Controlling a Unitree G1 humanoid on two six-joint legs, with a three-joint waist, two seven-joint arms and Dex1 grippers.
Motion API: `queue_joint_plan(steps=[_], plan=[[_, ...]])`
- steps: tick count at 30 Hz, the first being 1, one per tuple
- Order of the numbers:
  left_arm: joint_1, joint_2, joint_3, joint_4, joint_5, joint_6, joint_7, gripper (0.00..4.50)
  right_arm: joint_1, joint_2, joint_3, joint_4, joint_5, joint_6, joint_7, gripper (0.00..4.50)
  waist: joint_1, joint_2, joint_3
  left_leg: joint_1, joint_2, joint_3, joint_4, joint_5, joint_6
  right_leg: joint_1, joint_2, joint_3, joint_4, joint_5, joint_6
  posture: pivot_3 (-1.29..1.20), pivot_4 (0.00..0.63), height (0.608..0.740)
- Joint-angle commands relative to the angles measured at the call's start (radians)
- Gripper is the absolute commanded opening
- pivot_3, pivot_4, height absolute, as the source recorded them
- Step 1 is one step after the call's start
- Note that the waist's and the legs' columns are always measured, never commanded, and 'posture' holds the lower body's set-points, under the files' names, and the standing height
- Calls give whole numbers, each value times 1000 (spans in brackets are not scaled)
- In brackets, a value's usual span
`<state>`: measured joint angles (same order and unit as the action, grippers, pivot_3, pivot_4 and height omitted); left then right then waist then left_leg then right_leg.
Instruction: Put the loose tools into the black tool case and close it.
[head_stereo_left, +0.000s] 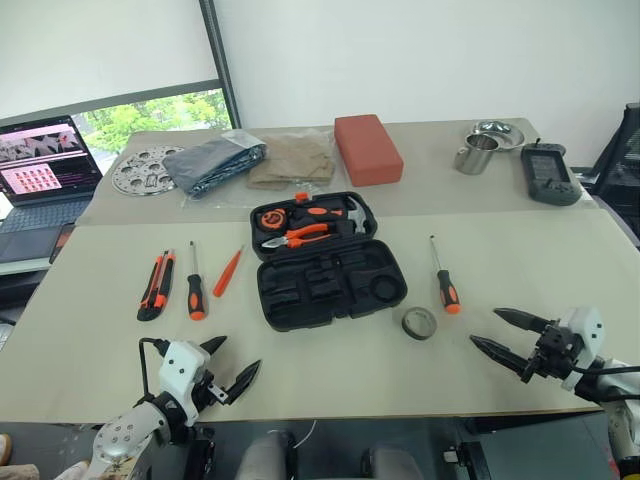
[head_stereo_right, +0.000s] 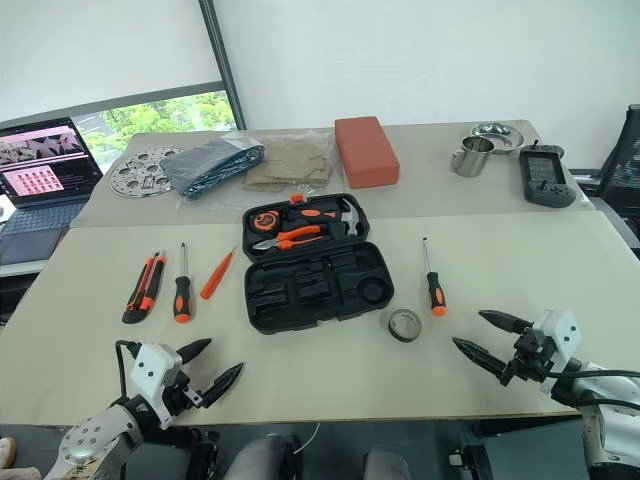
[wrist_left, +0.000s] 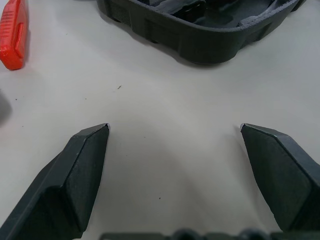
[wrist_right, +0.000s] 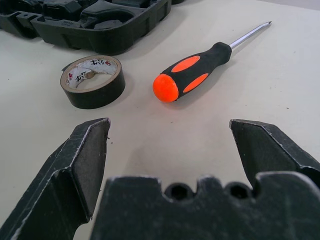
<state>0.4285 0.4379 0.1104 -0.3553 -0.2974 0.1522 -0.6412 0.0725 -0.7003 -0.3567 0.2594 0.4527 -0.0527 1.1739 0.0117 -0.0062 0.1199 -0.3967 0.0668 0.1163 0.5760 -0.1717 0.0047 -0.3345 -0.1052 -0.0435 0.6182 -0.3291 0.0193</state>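
Nothing loaded yet; both end effectors, left and right, gape empty. I'd reach right for screwdriver (nearest), then black tool case.

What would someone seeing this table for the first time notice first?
The open black tool case in the middle of the table, with orange-handled pliers and a hammer already in its far half. Loose tools lie on both sides: a utility knife, a screwdriver and a slim orange screwdriver to the left, another screwdriver and a tape roll to the right. Both open grippers, left gripper and right gripper, hover at the near edge, holding nothing.
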Motion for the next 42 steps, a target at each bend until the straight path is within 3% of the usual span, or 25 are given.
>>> queue_joint_plan(steps=[1, 27, 32, 39, 42], plan=[[4, 3, 17, -17, -26, 12, -3, 4500, 17, -15, -15, -52, 26, 21, 6, 4444, 0, 0, 0, 0, 0, 0, 0, 0, 0, 0, 0, 0, 0, 0, 0, 0, 150, 736], [-62, 0, 119, -51, -147, 41, 9, 4500, -3, -11, -57, -27, 72, 13, 50, 4444, 0, 0, 0, 0, 0, 0, 5, 0, 0, 0, 1, 0, 5, 0, 0, 0, 150, 736], [-197, -44, 267, -103, -323, 168, 196, 4500, -47, -42, -27, -151, 116, 89, 74, 4444, 0, 0, 0, 0, 2, -1, 8, 0, 0, 0, 3, 1, 8, 0, 0, 0, 150, 736], [-324, -17, 289, -93, -287, 425, 444, 4500, -160, -60, 21, -323, 185, 242, 39, 4444, -3, 0, 0, 0, 2, -1, 13, -2, -1, 2, 7, 3, 10, 0, 0, 0, 150, 736], [-404, -48, 271, -87, -280, 589, 595, 4500, -227, -59, 68, -402, 191, 290, 11, 4444, 0, -1, 1, -1, 3, -2, 13, -2, -1, 1, 8, 4, 10, 0, 0, 0, 150, 736]])
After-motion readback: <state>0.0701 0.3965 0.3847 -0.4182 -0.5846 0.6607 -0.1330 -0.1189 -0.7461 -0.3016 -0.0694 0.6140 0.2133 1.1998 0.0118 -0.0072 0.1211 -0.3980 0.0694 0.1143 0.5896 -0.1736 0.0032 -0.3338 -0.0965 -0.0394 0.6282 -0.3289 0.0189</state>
